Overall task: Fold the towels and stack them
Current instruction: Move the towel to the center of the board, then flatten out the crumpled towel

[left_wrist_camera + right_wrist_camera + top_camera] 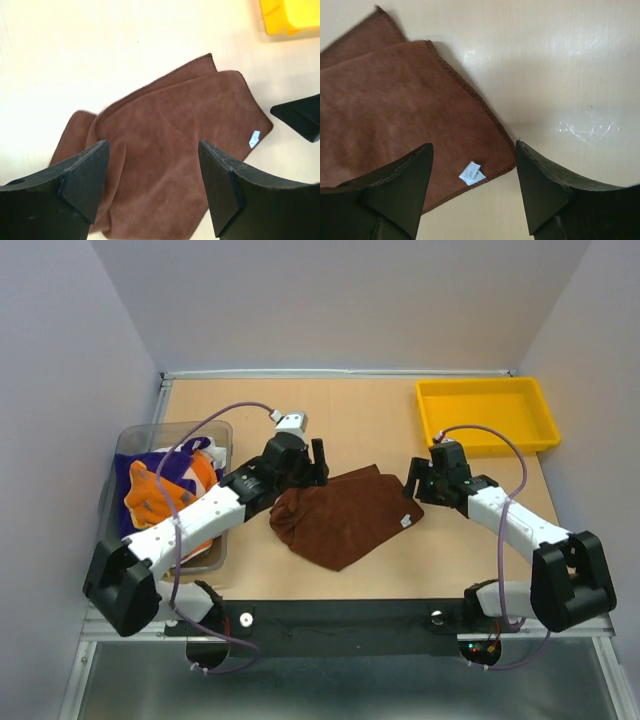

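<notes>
- Left hand (318,455): positioned over the upper-left edge of the brown towel (345,515), jaws spread wide with nothing between them. The left wrist view shows both fingers (82,175) raised clear of the cloth, so the towel lies free on the worktop (370,420) rather than being gripped.
- Clear bin (160,432): stands at the far left of the worktop, beside the left arm. It holds the remaining towels in a loose heap: a purple towel (135,468), an orange towel (145,498) and an orange-and-white patterned towel (203,462). Judgement: they are kept there as supply, out of the folding area.
- Brown towel: lies at the centre of the worktop, between the two hands. It is doubled over, with one layer offset so that a strip of the lower layer shows along the far edge. The fold is rough on the left side, where the cloth bunches. A small white label (471,173) sits at the right corner.
- Right hand (413,483): hovers just over the right corner of the brown towel, near the label. Jaws are apart and hold nothing; the right wrist view shows the corner lying flat between the fingers (400,187).
- Yellow tray (487,414): sits at the far right corner, well apart from the towel, with nothing visible in it.
- Judgement: one fold is in place; the next step calls for a fresh hold on the edges to halve the cloth again.
</notes>
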Motion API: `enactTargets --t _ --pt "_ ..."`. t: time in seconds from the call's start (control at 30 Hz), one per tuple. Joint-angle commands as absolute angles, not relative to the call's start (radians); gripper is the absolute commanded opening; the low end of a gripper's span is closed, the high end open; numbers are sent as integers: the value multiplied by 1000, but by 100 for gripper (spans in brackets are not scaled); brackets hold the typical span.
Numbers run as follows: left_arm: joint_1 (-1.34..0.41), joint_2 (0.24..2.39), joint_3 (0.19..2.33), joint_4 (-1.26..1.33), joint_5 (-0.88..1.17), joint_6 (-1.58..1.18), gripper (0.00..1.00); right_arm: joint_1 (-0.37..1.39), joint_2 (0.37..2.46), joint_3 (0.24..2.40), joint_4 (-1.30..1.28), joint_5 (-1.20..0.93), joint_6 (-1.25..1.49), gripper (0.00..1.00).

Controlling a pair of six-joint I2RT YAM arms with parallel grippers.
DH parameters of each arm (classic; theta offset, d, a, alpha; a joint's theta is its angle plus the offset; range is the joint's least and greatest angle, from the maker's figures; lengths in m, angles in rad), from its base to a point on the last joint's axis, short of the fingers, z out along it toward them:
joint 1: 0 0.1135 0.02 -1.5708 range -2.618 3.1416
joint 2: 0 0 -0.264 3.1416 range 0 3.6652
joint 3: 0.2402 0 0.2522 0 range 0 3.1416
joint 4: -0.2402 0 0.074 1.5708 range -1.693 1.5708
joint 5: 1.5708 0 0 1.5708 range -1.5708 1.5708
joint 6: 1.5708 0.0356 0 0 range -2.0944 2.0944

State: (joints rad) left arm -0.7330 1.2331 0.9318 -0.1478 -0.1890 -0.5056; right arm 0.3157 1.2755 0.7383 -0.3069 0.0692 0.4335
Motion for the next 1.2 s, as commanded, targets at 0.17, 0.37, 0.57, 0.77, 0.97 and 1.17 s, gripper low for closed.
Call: enactTargets --t 0.17,0.37,0.57,0.77,0.97,1.17 --pt "-735 1558 1202 -140 -58 -279 80 324 1342 687 -308 130 495 67" --pt "-735 1755 1359 -158 -9 -232 79 324 1368 661 -308 153 522 65" --pt "-735 1919 1472 -161 -17 -216 75 324 1364 632 -317 127 543 42" --pt "-736 2037 1607 -156 37 -207 73 324 1312 586 -344 182 583 1" --pt "-759 2132 1710 -153 74 -109 72 324 1296 569 -357 186 601 1" --pt "-781 2195 1758 -147 129 -9 63 324 1302 575 -359 161 591 1"
